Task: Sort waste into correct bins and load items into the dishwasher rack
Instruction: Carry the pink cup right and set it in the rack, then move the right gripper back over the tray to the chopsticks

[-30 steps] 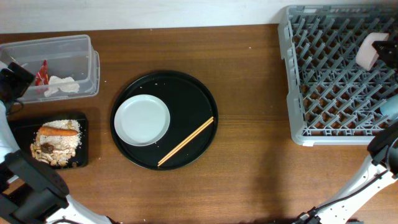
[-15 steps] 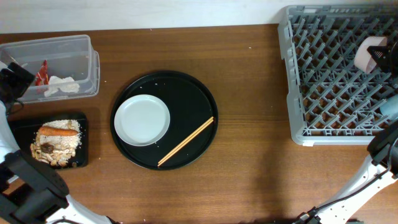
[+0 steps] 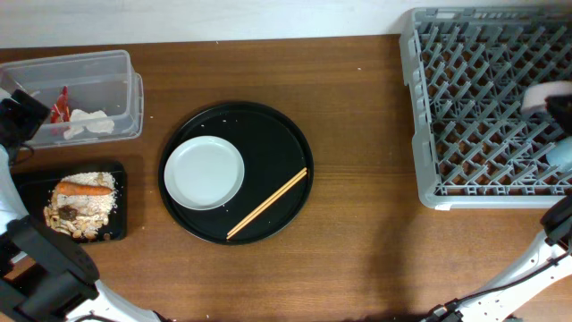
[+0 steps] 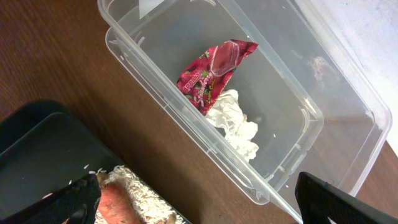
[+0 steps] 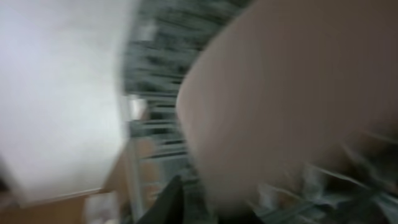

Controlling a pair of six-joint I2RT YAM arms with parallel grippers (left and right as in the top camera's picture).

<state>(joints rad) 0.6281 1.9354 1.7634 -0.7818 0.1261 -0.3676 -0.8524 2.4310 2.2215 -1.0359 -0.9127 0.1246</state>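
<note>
The left pincer hung wide apart over the clear tub at the far left corner of the desk. The right pincer was at the white bowl by the right edge of the rack; whether it gripped the bowl, I could not tell. The plate and the chopsticks lay on the round tray.

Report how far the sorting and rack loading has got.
Done: wrapper and tissue lie in the clear tub; carrot and rice sit in the black tray. In hand: the bowl is at the right edge of the rack; the blurred wrist view hides whether it is released. Left: plate and chopsticks on the round tray.
</note>
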